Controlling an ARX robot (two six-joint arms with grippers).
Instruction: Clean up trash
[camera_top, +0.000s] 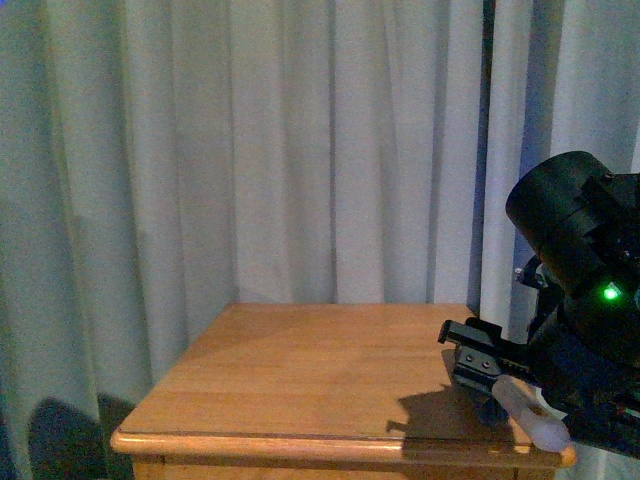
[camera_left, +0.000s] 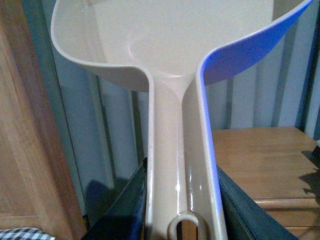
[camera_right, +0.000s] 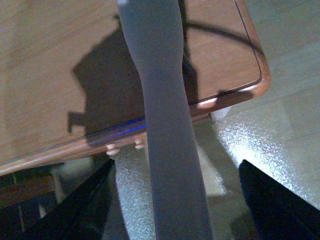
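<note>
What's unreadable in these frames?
Small whitish trash wad: in no view.
Pale long tool handle: head cut off at right wrist view's top edge; black right pincer blocks it in front view.
Beige plastic dustpan: lip cut off, left wrist view's top edge.
Right pincer's grip: unclear, right wrist view.

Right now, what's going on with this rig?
The left gripper is closed on the handle of a beige dustpan, held up off to the side of the wooden table, in front of the curtain. The right gripper holds a pale tool by its long handle over the table's near right corner; its working end isn't visible. No trash shows in any view, so sweeping hasn't visibly begun.
</note>
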